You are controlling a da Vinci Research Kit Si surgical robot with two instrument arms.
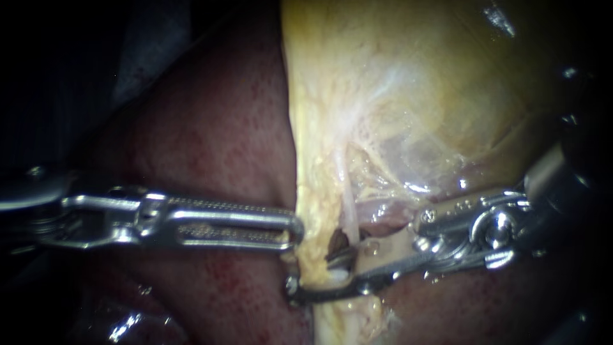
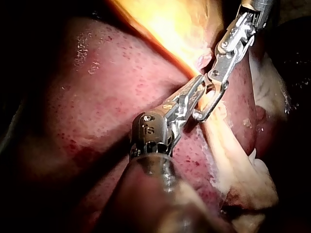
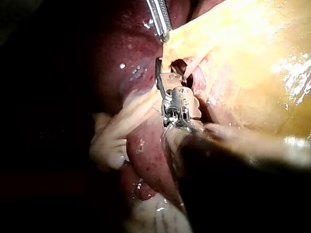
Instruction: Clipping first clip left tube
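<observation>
L instrument (image 1: 295, 231) is pinched on tissue (image 1: 313, 191) beside tube (image 1: 348, 212); R instrument (image 1: 316, 265) jaws are spread astride tube; tips should be seen beyond tube, squared across, before closure.

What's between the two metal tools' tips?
A strip of yellowish tissue, shown in the endoscope view, lies between the left instrument and the right instrument.

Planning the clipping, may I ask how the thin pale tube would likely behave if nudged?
The pale tube looks thin and strand-like, so probably floppy and easily deflected. The wet sheen around it suggests slipperiness. So slender, it may tear if pulled hard.
</observation>
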